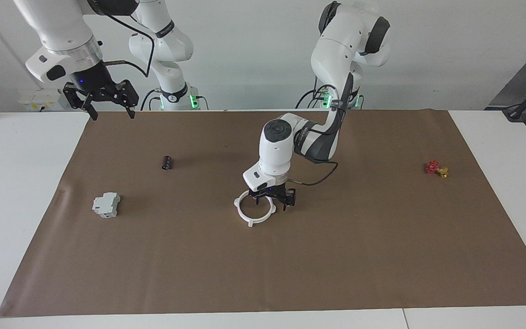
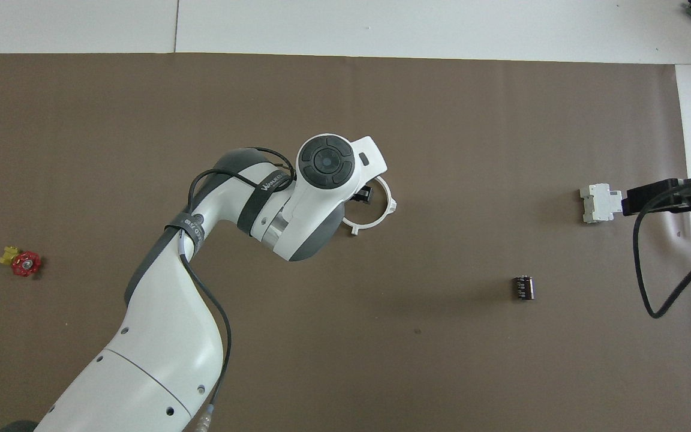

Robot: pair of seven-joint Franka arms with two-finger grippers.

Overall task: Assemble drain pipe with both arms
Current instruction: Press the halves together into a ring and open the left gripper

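The drain pipe (image 1: 255, 211), a closed white ring with outer tabs, lies on the brown paper mat (image 1: 336, 256) at the centre of the facing view. The left gripper (image 1: 272, 201) hangs low over the ring's rim, fingers spread and gripping nothing; in the overhead view the arm's wrist hides part of the ring. The right gripper (image 1: 109, 106) waits raised at the upper left of the facing view, fingers apart and empty.

A black cylinder (image 1: 166, 162) and a grey-white blocky box (image 1: 106, 204) sit at middle left, and a red and yellow valve (image 1: 436, 168) at middle right. The lettering on the left arm's strap is partly readable in the overhead view.
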